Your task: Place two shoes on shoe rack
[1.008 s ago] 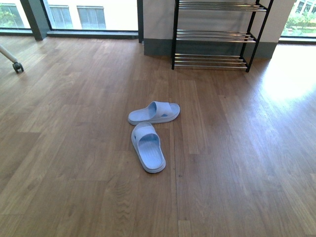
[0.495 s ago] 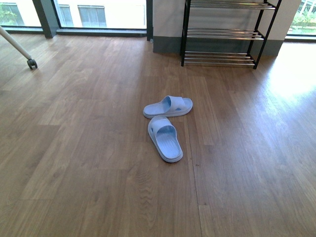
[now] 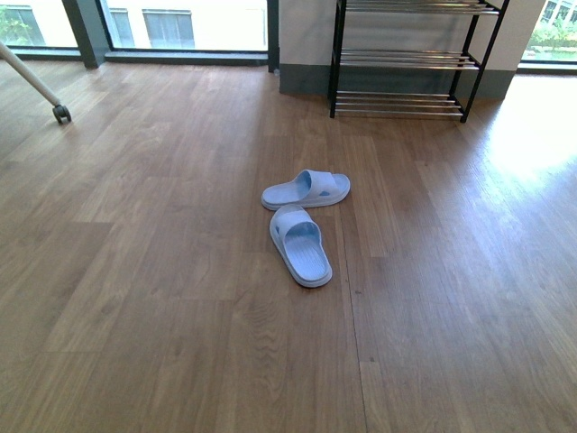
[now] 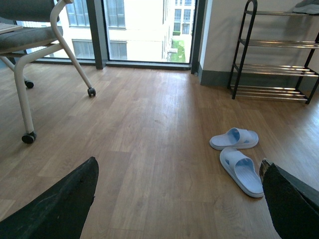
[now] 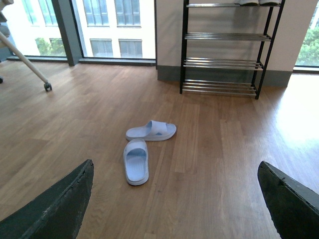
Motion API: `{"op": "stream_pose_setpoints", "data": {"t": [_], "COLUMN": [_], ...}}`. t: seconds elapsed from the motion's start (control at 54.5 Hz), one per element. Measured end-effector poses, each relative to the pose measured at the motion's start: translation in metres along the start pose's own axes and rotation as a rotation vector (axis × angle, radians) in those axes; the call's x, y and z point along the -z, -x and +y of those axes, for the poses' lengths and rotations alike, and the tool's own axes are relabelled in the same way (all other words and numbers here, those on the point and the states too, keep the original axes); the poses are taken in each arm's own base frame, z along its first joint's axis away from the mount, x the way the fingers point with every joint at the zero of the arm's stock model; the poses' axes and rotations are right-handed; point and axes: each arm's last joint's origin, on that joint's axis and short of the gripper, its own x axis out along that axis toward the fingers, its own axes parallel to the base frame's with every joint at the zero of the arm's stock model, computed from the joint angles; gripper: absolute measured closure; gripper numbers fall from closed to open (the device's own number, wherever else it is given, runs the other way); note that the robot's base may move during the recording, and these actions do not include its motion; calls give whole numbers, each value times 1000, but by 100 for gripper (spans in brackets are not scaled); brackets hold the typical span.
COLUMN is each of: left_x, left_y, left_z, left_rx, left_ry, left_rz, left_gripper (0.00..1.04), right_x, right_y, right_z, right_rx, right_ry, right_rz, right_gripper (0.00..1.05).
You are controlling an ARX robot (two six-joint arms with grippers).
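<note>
Since a second ago, the far shoe (image 3: 306, 189) and the near shoe (image 3: 300, 245) have stayed put in your front view. The shoe rack (image 3: 401, 61) has stayed put too. The shoes lie the same way to each other as before. Both are light blue slip-ons on the wood floor (image 3: 135, 271), in the middle, well apart from the rack. The far one lies sideways. The near one sits just beside it, heel toward you. The rack stands far, right of middle, by the wall (image 3: 306, 36). A chair (image 4: 30, 40) on wheels is far left. Your left gripper (image 4: 178, 163) and right gripper (image 5: 175, 164) both have their jaws wide apart.
</note>
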Motion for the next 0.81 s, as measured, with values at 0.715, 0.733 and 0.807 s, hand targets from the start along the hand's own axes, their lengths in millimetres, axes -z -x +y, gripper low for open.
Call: {"op": "stream_pose_setpoints", "data": {"t": [0.715,0.733,0.807], "left_x": [0,0,0], "left_y": [0,0,0], "left_z": [0,0,0], "left_rx": [0,0,0], "left_ry": [0,0,0], "left_rz": [0,0,0], "left_gripper": [9,9,9], "right_x": [0,0,0], "right_y": [0,0,0], "right_z": [0,0,0], "right_rx": [0,0,0], "right_ry": [0,0,0], "right_rz": [0,0,0], "right_gripper": [9,9,9]}}
